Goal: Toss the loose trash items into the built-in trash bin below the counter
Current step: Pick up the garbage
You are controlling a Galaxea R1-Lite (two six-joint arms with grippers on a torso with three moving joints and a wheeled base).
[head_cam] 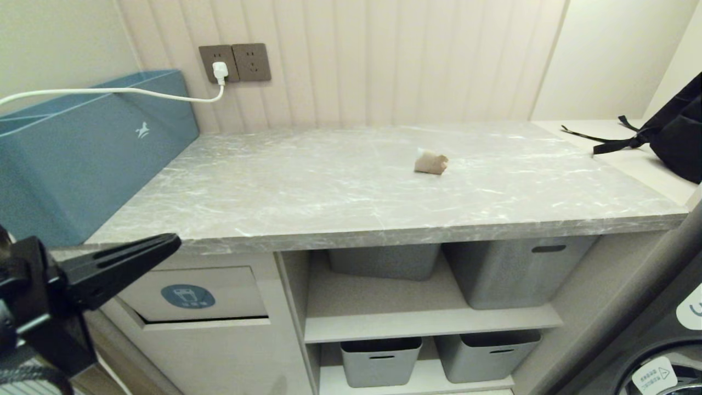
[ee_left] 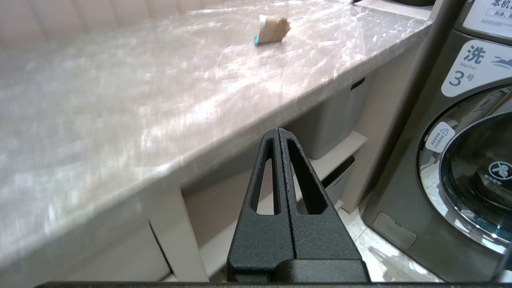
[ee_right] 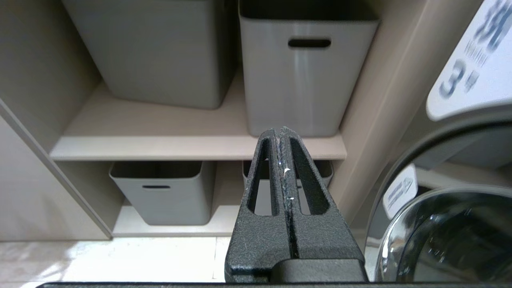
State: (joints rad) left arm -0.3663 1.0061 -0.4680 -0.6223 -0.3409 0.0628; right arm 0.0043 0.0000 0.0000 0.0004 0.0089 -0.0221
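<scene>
A beige-brown crumpled paper wad (head_cam: 431, 163) lies on the grey marble counter (head_cam: 307, 186), right of its middle. In the left wrist view the wad (ee_left: 274, 29) has a turquoise-and-white wrapper scrap (ee_left: 260, 35) against its side. The built-in trash bin (head_cam: 192, 296) is the beige flap with a blue oval sticker, under the counter's left end. My left gripper (head_cam: 174, 240) hangs shut and empty in front of the counter edge, just above that flap; its tips (ee_left: 279, 131) point toward the counter's underside. My right gripper (ee_right: 281, 130) is shut and empty, low before the shelves.
A teal-blue box (head_cam: 82, 148) stands on the counter's left end, with a white cable (head_cam: 109, 90) running to a wall socket. A black backpack (head_cam: 680, 131) sits far right. Grey tubs (head_cam: 515, 269) fill the shelves. A washing machine (ee_left: 464, 160) stands to the right.
</scene>
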